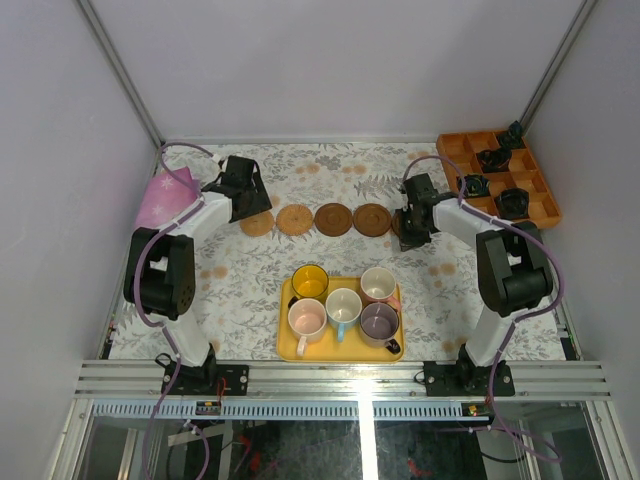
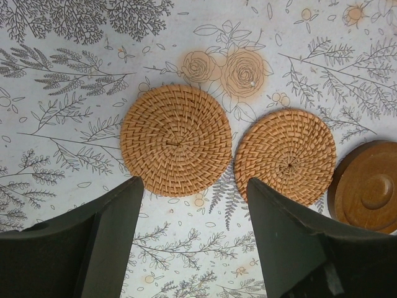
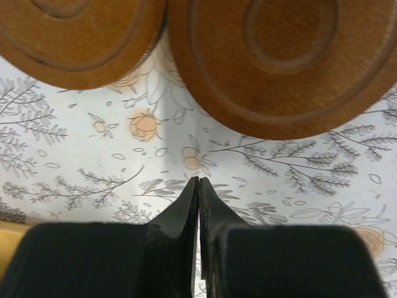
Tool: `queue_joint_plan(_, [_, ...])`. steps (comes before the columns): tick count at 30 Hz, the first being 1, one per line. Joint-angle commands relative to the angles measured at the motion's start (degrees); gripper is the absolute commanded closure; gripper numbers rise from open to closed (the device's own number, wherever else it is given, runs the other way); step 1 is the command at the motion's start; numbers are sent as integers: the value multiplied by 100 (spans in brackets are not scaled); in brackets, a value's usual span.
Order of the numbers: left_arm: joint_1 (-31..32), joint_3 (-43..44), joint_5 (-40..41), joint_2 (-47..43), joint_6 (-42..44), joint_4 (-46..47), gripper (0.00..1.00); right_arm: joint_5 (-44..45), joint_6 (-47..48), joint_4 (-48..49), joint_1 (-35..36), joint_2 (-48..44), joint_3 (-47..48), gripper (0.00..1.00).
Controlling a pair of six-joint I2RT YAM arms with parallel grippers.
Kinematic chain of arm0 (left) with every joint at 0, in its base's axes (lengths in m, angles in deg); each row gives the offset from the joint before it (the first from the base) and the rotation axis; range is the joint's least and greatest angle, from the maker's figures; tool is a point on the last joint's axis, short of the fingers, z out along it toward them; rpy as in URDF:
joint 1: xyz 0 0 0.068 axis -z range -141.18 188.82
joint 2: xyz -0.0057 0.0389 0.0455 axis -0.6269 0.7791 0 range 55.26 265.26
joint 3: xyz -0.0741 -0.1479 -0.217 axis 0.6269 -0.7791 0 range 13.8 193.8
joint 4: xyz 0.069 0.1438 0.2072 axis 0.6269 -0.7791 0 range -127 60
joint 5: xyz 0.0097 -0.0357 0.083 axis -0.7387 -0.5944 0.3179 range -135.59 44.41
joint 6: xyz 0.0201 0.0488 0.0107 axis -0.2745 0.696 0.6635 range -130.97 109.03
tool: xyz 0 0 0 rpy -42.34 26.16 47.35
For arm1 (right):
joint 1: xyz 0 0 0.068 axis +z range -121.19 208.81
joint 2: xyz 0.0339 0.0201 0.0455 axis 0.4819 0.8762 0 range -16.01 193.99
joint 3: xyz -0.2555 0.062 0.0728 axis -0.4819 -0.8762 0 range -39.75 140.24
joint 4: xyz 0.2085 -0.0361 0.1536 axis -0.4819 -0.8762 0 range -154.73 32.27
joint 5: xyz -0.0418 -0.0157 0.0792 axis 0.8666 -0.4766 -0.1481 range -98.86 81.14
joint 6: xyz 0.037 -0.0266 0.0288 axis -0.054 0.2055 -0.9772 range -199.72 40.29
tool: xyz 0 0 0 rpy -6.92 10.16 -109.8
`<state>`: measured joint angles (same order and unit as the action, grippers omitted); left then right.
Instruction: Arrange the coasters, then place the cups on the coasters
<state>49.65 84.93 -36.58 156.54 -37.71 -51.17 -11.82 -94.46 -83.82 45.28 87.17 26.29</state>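
Note:
Several round coasters lie in a row across the cloth: two woven tan ones and dark wooden ones, with another wooden one partly hidden under the right arm. My left gripper hovers open and empty just near of the woven coasters. My right gripper is shut on nothing, just near of two wooden coasters. The cups stand on the yellow tray: yellow, salmon pink, white-and-blue, pale pink, purple-grey.
An orange compartment tray holding small black objects sits at the back right. A pink cloth-like thing lies at the left edge by the left arm. White walls enclose the table on three sides.

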Motion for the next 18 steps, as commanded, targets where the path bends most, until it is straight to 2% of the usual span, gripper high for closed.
queue_joint_plan(1, [-41, -148, 131, -162, -10, 312, 32, -222, 45, 195, 110, -48, 248, 100])
queue_joint_plan(18, [-37, -133, 171, -100, 35, 271, 32, 171, -103, 218, 110, 650, 630, 100])
